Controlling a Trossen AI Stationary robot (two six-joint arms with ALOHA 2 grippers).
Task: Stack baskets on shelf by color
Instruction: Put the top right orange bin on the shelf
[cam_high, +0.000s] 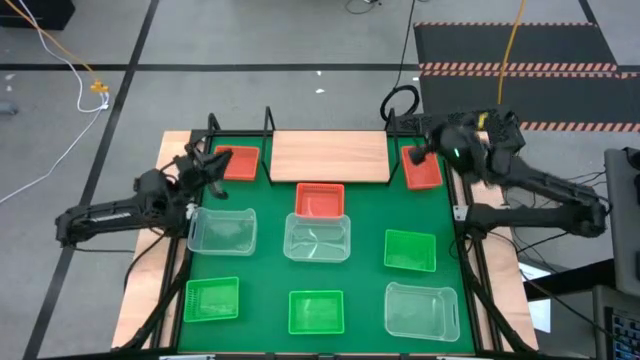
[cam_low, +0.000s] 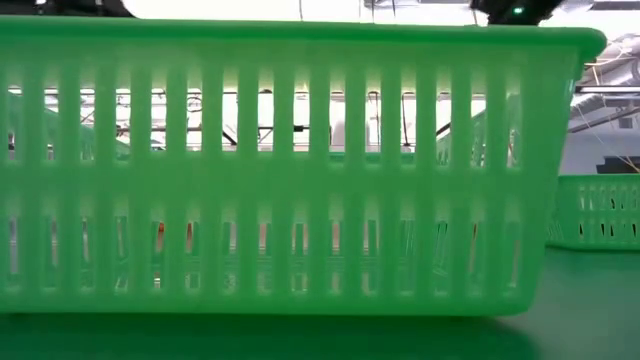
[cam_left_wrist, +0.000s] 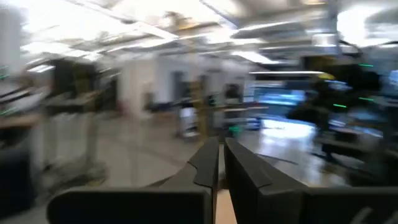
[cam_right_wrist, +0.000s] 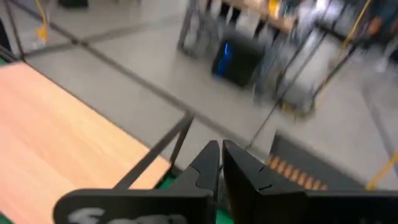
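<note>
Presently sorting barely begun; shelf (cam_high: 330, 157) plank bare; red baskets (cam_high: 240, 163) flank it, rest on desk (cam_high: 365, 285); left hand (cam_high: 212, 160), right hand (cam_high: 428, 152) both pressed together, empty; next: spread, grip red basket rim.

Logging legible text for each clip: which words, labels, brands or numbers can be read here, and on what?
None can be read.
Right wrist view: pale marks on the dark body behind the right tool are too blurred to read.
Baskets, such as the near green basket, and the shelf show no lettering.
</note>
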